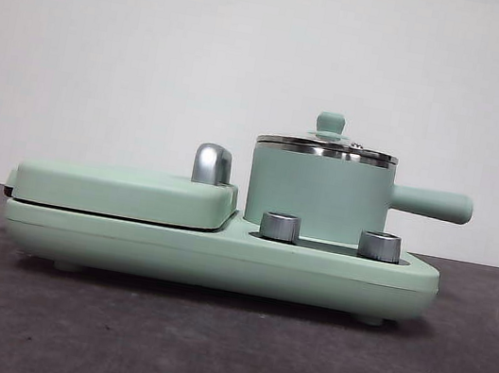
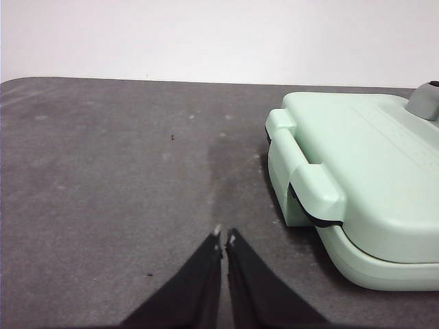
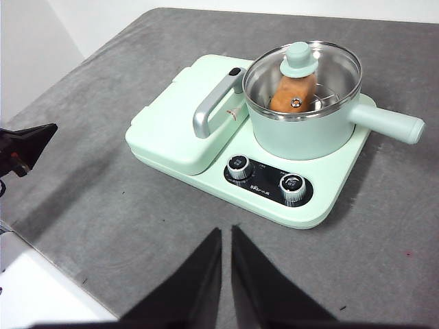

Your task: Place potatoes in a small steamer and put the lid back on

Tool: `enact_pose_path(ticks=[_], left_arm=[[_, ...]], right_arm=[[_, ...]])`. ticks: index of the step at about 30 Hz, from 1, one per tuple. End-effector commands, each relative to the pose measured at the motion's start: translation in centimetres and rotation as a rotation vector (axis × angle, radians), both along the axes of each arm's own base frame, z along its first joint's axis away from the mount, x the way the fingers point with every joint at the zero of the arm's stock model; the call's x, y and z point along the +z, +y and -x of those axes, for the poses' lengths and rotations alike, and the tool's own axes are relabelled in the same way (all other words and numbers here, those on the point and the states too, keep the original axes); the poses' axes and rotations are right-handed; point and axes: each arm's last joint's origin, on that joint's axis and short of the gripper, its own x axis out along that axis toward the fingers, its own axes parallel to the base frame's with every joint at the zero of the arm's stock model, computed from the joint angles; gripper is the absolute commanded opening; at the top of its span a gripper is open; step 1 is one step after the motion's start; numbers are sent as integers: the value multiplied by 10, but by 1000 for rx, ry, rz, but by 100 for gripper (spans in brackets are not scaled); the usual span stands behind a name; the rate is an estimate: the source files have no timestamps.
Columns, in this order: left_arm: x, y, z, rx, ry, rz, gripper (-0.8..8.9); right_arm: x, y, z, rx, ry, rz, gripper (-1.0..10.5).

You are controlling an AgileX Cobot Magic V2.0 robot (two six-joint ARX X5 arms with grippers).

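Observation:
The small steamer (image 1: 317, 193) (image 3: 305, 120), a mint-green pot with a straight side handle, stands on the right half of the mint-green cooker base (image 1: 218, 258) (image 3: 322, 199). The glass lid (image 3: 302, 70) (image 1: 327, 146) with its green knob sits on the pot's rim. Through the glass, the orange-brown potato (image 3: 291, 94) lies inside the pot. My right gripper (image 3: 226, 236) is shut and empty, held back above the table in front of the cooker. Off the cooker's grill end, my left gripper (image 2: 224, 236) hangs shut and empty above the grey mat.
A flat mint-green grill cover (image 1: 124, 190) (image 2: 370, 171) (image 3: 182, 123) with a chrome handle (image 3: 212, 106) (image 1: 213, 163) fills the cooker's left half. Two metal knobs (image 1: 281, 226) (image 1: 379, 246) stand on the front. The left arm's tip (image 3: 24, 147) shows at the table's side.

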Motion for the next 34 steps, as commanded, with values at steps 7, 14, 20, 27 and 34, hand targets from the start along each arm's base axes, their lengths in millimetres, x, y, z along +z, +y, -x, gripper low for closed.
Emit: enact_pose_path(ticks=[7,14,20,27,34], left_arm=[[-6,0,-1,-1,7,-13,19],[-6,0,-1,-1,7,-13,19],[-6,0,-1,-2,7,-13,19],[-6,0,-1,-1,7,-13,19],[-6,0,-1,-2,7,-13,19]], right_arm=[[-11,-3,-12,-123,-95,-41,20],[-92,-15,-48,-464,-320,-7,20],[-176,-22,-56,-646,-373,63,20],[-218,-22,-59,-642,-344,122,20],[-225,-23,-57,-611,-354,202,20]])
